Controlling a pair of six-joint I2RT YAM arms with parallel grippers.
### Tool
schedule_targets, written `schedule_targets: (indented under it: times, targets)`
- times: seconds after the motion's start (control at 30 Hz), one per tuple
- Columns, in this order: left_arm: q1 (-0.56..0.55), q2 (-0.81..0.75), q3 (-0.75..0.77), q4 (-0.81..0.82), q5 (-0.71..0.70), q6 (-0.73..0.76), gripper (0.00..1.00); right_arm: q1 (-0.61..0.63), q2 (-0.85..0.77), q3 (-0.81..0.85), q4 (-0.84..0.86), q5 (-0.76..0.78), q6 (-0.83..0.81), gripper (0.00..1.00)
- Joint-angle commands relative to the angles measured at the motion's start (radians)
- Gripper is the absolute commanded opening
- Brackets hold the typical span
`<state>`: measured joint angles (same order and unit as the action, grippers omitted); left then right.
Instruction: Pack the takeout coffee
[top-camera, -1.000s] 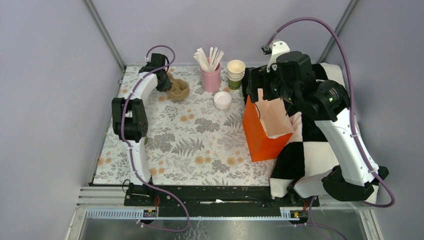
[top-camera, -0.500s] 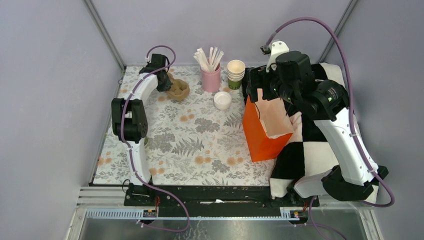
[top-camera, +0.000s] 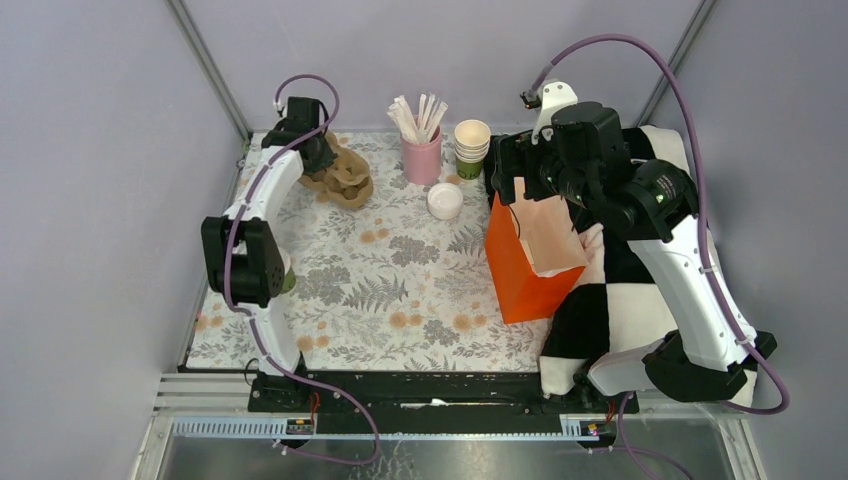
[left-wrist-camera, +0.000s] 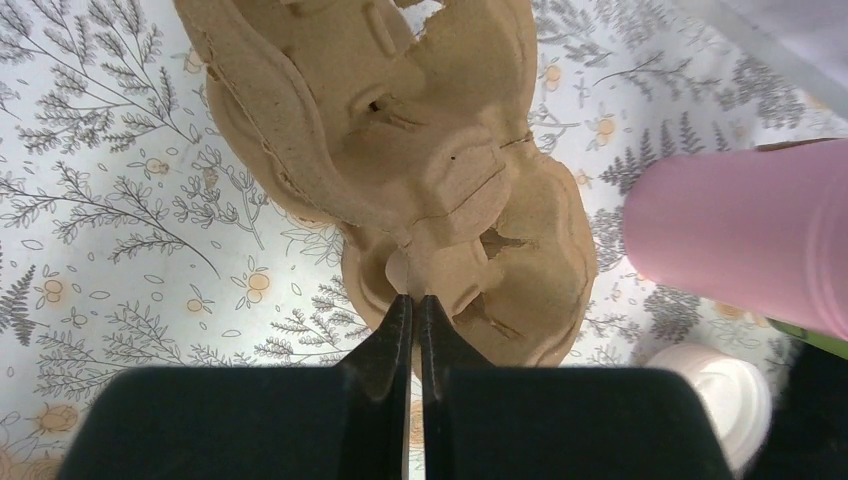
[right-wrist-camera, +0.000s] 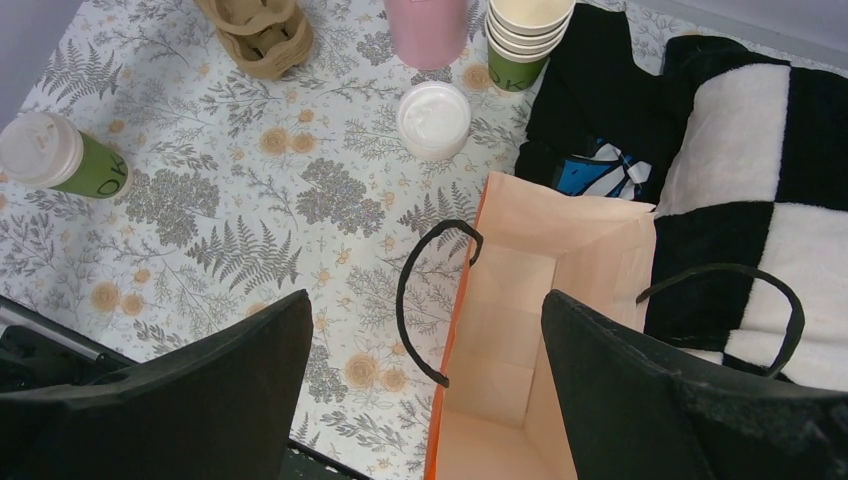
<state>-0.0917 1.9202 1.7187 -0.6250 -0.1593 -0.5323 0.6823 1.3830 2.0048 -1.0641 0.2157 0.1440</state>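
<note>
Presently we list the holdings, largest first.

- Table (top-camera: 400, 280): floral cloth, filling the middle of the top view.
- Blanket (top-camera: 620, 300): black-and-white checks, right side of the frame.
- Left arm (top-camera: 245, 260): reaches to the upper left; its elbow hangs over the left edge of the cloth.
- Paper bag (top-camera: 515, 270): orange with black handles, mouth open upward, right of centre, touching the blanket.
- Right gripper (right-wrist-camera: 427, 297): poised over the bag's mouth, jaws wide apart, holding nothing.
- Cup carrier (left-wrist-camera: 450, 170): brown pulp, upper left, sitting tilted.
- Left gripper (left-wrist-camera: 412, 300): pinched tight on a thin edge of the carrier.
- Pink cup (top-camera: 422, 158): holds white sticks, top centre, just beside the carrier.
- Stack of cups (top-camera: 471, 145): just right of the pink cup.
- Takeout coffee (right-wrist-camera: 75, 165): green cup with its white lid on, far left of the right wrist view. It is well apart from the bag and mostly hidden by the elbow in the top view.
- Loose white lid (top-camera: 445, 200): below the pink cup.

Risks, as we judge them:

- The pinch holds only a sliver of soft pulp, so the edge could tear or slip when carried.
- A swinging carrier could strike the pink cup.
- The elbow could knock the coffee over.
</note>
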Motion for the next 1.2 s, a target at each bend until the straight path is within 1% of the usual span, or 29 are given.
schedule_targets:
  times: [0.0, 0.13, 0.2, 0.33, 0.43, 0.5, 0.53, 0.6, 0.7, 0.8, 0.87, 0.9, 0.97, 1.07, 1.17]
  targets:
    - [0.004, -0.095, -0.013, 0.04, -0.001, -0.018, 0.0, -0.004, -0.002, 0.008, 0.036, -0.03, 0.004, 0.9]
    - [0.004, -0.156, -0.037, 0.066, 0.059, -0.017, 0.0, -0.004, -0.006, 0.005, 0.039, -0.03, 0.005, 0.9]
    - [0.004, -0.2, -0.065, 0.1, 0.136, -0.019, 0.0, -0.004, -0.008, 0.005, 0.039, -0.026, -0.001, 0.91]
    - [-0.004, -0.32, -0.159, 0.189, 0.341, -0.033, 0.0, -0.003, 0.003, 0.025, 0.04, -0.042, -0.007, 0.91]
    - [-0.033, -0.443, -0.227, 0.222, 0.422, -0.046, 0.0, -0.004, 0.027, 0.062, 0.029, -0.085, 0.001, 0.9]
    - [-0.073, -0.51, -0.254, 0.231, 0.464, -0.037, 0.0, -0.004, 0.047, 0.093, 0.021, -0.147, -0.001, 0.89]
    - [-0.099, -0.537, -0.26, 0.229, 0.481, -0.03, 0.0, -0.003, 0.061, 0.106, 0.021, -0.213, -0.02, 0.88]
    - [-0.15, -0.582, -0.252, 0.204, 0.517, -0.009, 0.0, 0.007, 0.079, 0.11, 0.045, -0.34, -0.067, 0.9]
    - [-0.224, -0.613, -0.196, 0.084, 0.51, 0.038, 0.0, 0.058, 0.1, 0.116, 0.093, -0.421, -0.135, 0.92]
    - [-0.278, -0.627, -0.16, -0.019, 0.52, 0.091, 0.0, 0.114, 0.111, 0.081, 0.167, -0.458, -0.233, 0.92]
    - [-0.319, -0.632, -0.145, -0.09, 0.517, 0.142, 0.0, 0.168, 0.095, 0.021, 0.229, -0.452, -0.324, 0.91]
    - [-0.339, -0.633, -0.138, -0.123, 0.51, 0.166, 0.0, 0.178, 0.065, -0.027, 0.265, -0.481, -0.378, 0.9]
    - [-0.369, -0.638, -0.134, -0.172, 0.501, 0.207, 0.0, 0.192, 0.003, -0.15, 0.368, -0.523, -0.496, 0.9]
    - [-0.384, -0.665, -0.151, -0.202, 0.512, 0.232, 0.0, 0.195, -0.08, -0.315, 0.523, -0.515, -0.625, 0.97]
    - [-0.389, -0.696, -0.168, -0.211, 0.53, 0.239, 0.0, 0.195, -0.104, -0.381, 0.507, -0.616, -0.814, 0.93]
